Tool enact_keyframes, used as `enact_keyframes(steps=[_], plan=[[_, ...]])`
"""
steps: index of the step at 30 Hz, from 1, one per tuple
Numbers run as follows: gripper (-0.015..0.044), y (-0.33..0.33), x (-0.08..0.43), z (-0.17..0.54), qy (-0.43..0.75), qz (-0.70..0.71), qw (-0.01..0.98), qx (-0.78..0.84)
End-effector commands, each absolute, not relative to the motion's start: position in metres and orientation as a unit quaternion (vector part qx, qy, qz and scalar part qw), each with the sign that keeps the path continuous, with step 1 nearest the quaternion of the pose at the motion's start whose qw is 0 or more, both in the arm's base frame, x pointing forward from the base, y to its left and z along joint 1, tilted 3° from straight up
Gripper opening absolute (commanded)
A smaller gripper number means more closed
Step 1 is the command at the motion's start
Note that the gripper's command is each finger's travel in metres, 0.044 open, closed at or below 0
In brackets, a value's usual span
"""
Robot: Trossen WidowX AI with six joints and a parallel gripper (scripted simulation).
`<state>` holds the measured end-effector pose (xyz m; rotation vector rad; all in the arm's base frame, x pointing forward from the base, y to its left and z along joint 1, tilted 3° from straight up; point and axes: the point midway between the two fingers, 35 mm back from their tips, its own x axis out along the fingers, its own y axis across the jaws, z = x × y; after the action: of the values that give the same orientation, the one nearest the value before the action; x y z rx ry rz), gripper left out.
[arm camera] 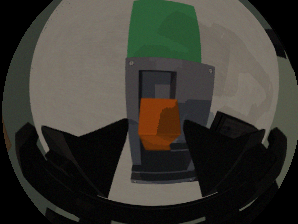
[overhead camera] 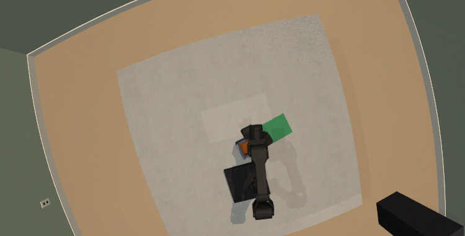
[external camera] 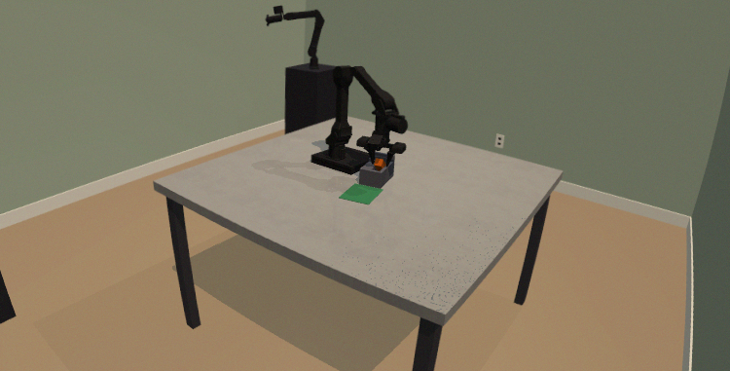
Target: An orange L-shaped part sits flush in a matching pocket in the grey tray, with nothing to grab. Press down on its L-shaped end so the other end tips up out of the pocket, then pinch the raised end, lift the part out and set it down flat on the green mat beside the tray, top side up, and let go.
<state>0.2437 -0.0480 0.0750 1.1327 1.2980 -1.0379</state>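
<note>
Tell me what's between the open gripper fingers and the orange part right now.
Nothing: in the wrist view the open gripper straddles the orange part, tipped up in the grey tray, without touching it.

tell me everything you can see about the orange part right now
The orange part is a small, matte, plastic-looking block sitting in the grey tray, with its near end tipped up out of the pocket. An empty stretch of pocket shows beyond it, toward the green mat. The open gripper straddles it; whether the fingers touch it cannot be told. Its L shape is not clear from these views.

Arm matte black, slim jointed links, square flat base; black wedge-shaped pincer fingers
</note>
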Motion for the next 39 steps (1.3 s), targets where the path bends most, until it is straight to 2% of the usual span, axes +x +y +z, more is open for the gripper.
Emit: enact_keyframes(steps=[1, 4, 14, 17, 39], plan=[[0.0228, -0.048, 0.244, 0.076, 0.545, -0.436, 0.536, 0.476], [0.0149, -0.048, 0.244, 0.076, 0.545, -0.436, 0.536, 0.476], [0.0082, -0.048, 0.244, 0.076, 0.545, -0.436, 0.536, 0.476], [0.0003, -0.048, 0.244, 0.076, 0.545, -0.436, 0.536, 0.476], [0.0, -0.05, 0.244, 0.099, 0.544, -0.438, 0.535, 0.476]])
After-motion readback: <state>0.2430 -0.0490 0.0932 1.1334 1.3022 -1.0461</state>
